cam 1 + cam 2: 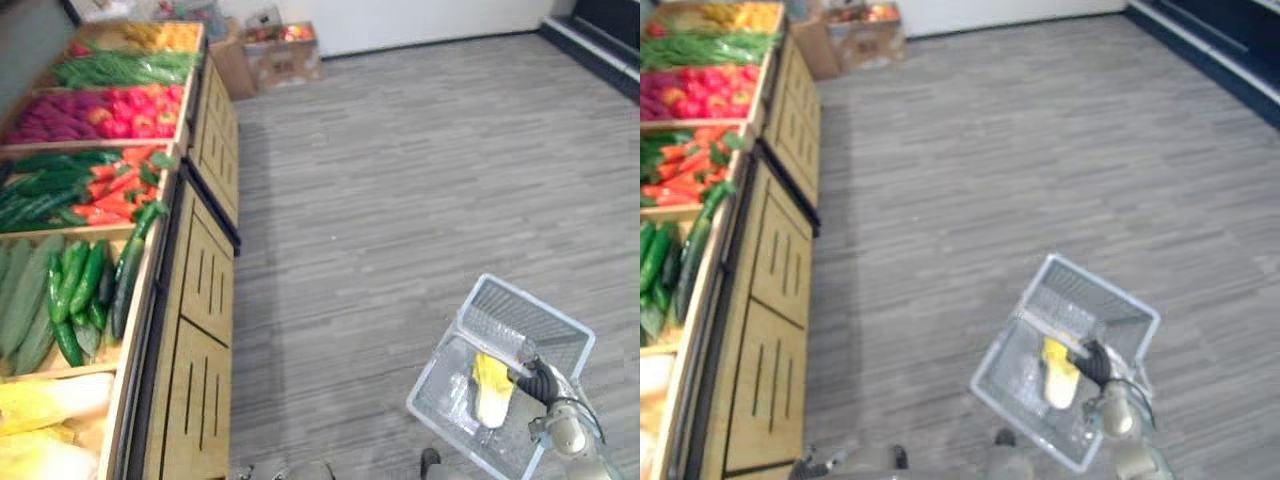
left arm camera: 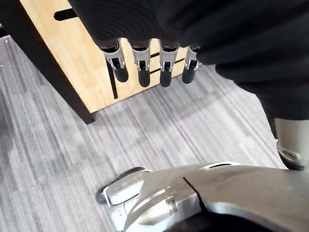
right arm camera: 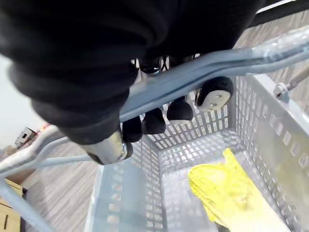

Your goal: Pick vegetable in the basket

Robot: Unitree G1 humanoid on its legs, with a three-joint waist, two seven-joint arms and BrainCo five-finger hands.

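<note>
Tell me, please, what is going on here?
The robot is carrying a grey basket beside a wooden produce stand: its right hand is curled round the metal handle. One yellow vegetable lies inside the basket. The left hand hangs open near the stand's side, holding nothing. Cucumbers lie in one of the stand's bins.

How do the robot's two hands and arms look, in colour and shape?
The left hand has silver fingers in a row, each ending in a rounded dark tip, below a black ribbed cover. The right hand has the same black ribbed cover and dark rounded fingertips. The right arm is silver-grey with a round joint.
</note>
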